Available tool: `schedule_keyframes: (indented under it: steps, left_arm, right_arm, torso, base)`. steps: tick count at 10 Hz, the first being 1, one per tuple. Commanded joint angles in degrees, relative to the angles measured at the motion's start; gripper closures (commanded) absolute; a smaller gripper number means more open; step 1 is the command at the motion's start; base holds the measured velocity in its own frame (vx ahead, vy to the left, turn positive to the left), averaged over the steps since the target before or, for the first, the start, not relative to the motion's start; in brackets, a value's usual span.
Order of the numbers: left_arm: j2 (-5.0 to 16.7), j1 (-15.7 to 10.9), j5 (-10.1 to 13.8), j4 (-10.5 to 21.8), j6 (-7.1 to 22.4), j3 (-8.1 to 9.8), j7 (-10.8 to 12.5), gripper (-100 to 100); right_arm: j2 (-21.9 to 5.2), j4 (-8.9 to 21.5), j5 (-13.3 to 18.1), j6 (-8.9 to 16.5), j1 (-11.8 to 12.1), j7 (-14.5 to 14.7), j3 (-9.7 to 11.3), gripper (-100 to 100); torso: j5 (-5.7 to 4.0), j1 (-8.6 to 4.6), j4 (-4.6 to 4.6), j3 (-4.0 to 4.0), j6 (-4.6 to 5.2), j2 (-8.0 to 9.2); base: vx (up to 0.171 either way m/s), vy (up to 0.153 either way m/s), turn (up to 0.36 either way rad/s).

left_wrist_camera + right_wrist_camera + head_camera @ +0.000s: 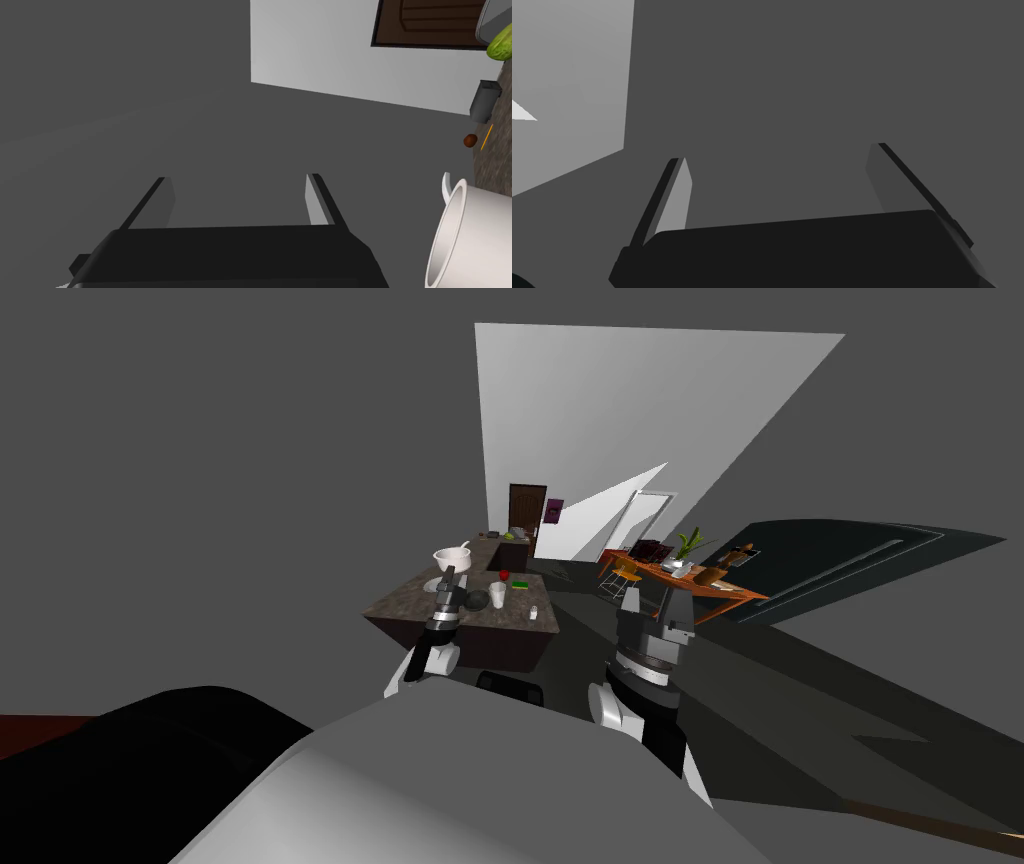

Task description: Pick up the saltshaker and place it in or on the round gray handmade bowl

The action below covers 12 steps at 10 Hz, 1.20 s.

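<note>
Toward the lower right corner of the dark stone counter (400, 610), just right of the head view's centre, stands the small white saltshaker (533, 613), close to the counter's edge. The white cup (497, 594) and the dark grey round bowl (476, 600) sit a little to its left. The left gripper (450, 578) hovers over the counter's left part beside a larger white bowl (452, 558), its blades apart with nothing between them. The right gripper (655, 603) is raised to the right of the counter, its blades likewise spread and empty.

The shaker looks light and narrow, so a blade brushing its side could tip it or push it over the nearby edge. A reach from the left would have to cross the cup and the grey bowl and might knock the cup. The right arm seems to have the cleaner line. Open floor lies between the counter and the orange table (735, 590) at centre right, and nothing hangs above the countertop
</note>
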Motion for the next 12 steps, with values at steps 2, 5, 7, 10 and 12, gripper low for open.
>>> schedule_keyframes:
  steps: [2, 5, 7, 10, 12]
  left_arm:
    - [3.2, -0.3, -1.7, 2.1, 0.0, 0.69, -1.4, -100]
    - [5.6, -0.6, -4.8, 5.5, 0.1, 2.06, -3.7, -100]
    - [6.3, -0.9, -6.7, 7.6, 0.1, 2.96, -5.0, -100]
    - [7.1, -1.2, -9.9, 10.8, 0.2, 4.46, -7.3, -100]
    - [7.5, -1.4, -12.0, 13.0, 0.3, 5.47, -8.8, -100]
  right_arm:
    - [0.0, 0.0, 0.0, 0.0, 0.0, 0.0, 0.0, 0]
    - [0.0, 0.0, 0.0, 0.0, 0.0, 0.0, 0.0, 0]
    - [0.0, 0.0, 0.0, 0.0, 0.0, 0.0, 0.0, 0]
    - [0.0, 0.0, 0.0, 0.0, 0.0, 0.0, 0.0, 0]
    - [0.0, 0.0, 0.0, 0.0, 0.0, 0.0, 0.0, 0]
  torso:
    - [-0.02, -0.12, -0.01, -0.01, 0.00, -0.03]
    - [-0.16, -0.76, -0.01, -0.03, 0.00, -0.04]
    - [-0.16, -0.69, 0.01, 0.02, 0.01, 0.03]
    - [-0.16, -0.68, 0.00, 0.01, 0.00, 0.02]
    - [-0.13, -0.55, 0.03, 0.06, 0.00, 0.11]
  base:
    - [0.012, -0.072, 0.018]
    - [0.002, -0.186, 0.043]
    - [-0.001, -0.166, 0.030]
    - [-0.018, -0.171, 0.044]
    - [-0.027, -0.152, 0.038]
